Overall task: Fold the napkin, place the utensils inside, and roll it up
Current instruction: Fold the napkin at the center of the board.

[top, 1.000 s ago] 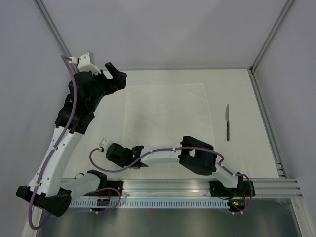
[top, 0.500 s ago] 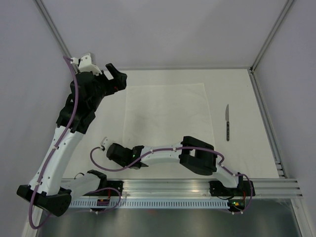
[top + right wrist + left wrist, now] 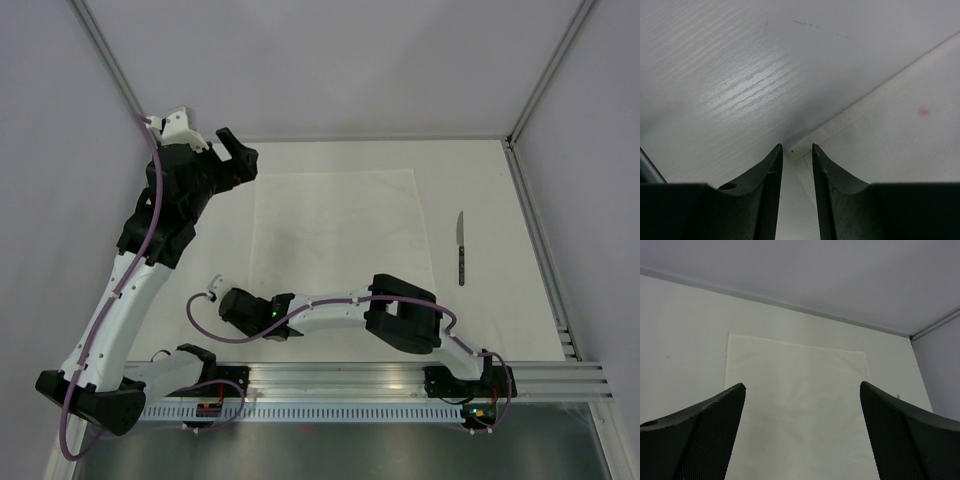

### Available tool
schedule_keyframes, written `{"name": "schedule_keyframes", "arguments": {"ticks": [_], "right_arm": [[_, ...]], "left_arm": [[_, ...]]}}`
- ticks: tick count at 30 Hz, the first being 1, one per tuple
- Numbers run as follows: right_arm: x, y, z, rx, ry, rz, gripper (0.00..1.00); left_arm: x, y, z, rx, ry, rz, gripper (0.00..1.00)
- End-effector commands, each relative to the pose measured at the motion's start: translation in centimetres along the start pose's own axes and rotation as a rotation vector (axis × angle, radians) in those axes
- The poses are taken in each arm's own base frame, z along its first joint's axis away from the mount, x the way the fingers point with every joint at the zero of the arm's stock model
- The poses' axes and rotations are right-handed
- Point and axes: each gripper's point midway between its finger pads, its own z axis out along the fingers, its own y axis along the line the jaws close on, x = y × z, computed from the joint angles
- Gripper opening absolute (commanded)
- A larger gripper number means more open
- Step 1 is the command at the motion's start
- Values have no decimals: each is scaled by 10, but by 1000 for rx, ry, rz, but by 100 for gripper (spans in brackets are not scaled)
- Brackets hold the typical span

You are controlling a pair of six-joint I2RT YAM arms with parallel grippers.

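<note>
The white napkin (image 3: 338,232) lies flat and unfolded in the middle of the table. A dark knife (image 3: 461,250), the only one of the utensils in view, lies to its right, apart from it. My right gripper (image 3: 228,303) is low at the napkin's near-left corner. In the right wrist view its jaws (image 3: 797,146) stand a narrow gap apart, with the tip of the napkin (image 3: 880,135) corner lying between the fingertips. My left gripper (image 3: 236,152) hangs wide open over the table beside the far-left corner. In its own view the napkin (image 3: 800,405) shows between the spread fingers (image 3: 715,430).
A raised frame rail (image 3: 535,240) runs along the table's right edge, and the grey walls close in at the back and left. The arm bases and a slotted metal rail (image 3: 400,385) line the near edge.
The right gripper's jaws have narrowed a little and it has crept slightly farther onto the napkin's near-left corner. The left arm has hardly moved.
</note>
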Motion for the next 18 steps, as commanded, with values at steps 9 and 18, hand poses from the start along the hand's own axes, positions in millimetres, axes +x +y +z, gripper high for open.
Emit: {"name": "schedule_keyframes", "arguments": {"ticks": [9,18], "right_arm": [[26,-13,3,-76,109,108,23],[-6,-21,-15,-105,82,11,1]], "left_arm": [[-8,-1,7,3,-39,27,100],[-19,1,2,-11,-83,16,99]]}}
